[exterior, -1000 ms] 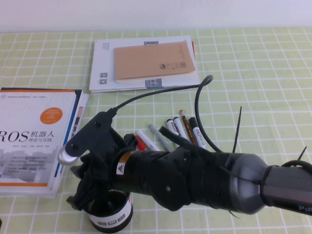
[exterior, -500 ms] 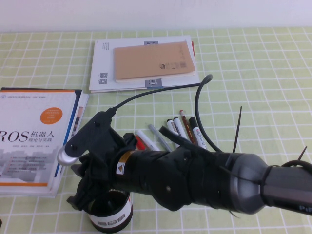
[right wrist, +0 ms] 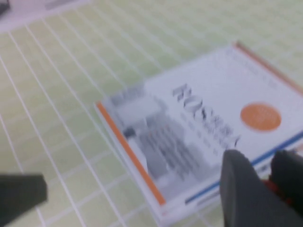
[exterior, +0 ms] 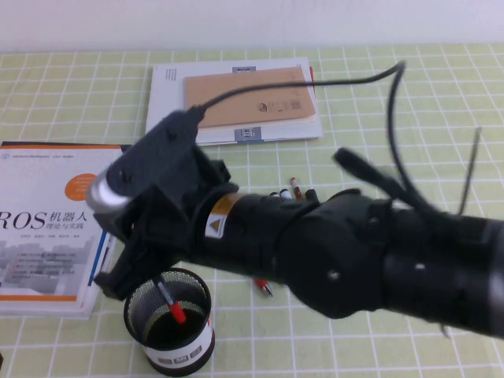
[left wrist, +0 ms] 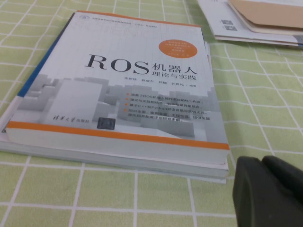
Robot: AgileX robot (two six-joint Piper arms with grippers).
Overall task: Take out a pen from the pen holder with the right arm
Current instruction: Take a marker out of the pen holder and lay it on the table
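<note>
At the near edge of the table, over the holder (exterior: pixel 187 346), a pen (exterior: pixel 171 302) hangs slanted with its red tip down, seen within the mesh cup's mouth; whether the tip has cleared the rim cannot be told. The right gripper (exterior: pixel 148 277) hovers just above the holder and pinches the pen's upper end. In the right wrist view its fingers (right wrist: pixel 239 189) stand close together with a red bit between them.

The right arm crosses the middle of the table and hides most of the loose pens (exterior: pixel 295 189) lying behind it on the green checked cloth (exterior: pixel 409 87). The book (exterior: pixel 47 228) lies to the holder's left. Farther back a brown notebook (exterior: pixel 244 94) rests on white papers (exterior: pixel 169 110).

The left gripper (left wrist: pixel 267 189) sits low just beside the book's near corner; whether it is spread or pressed together I cannot tell.
</note>
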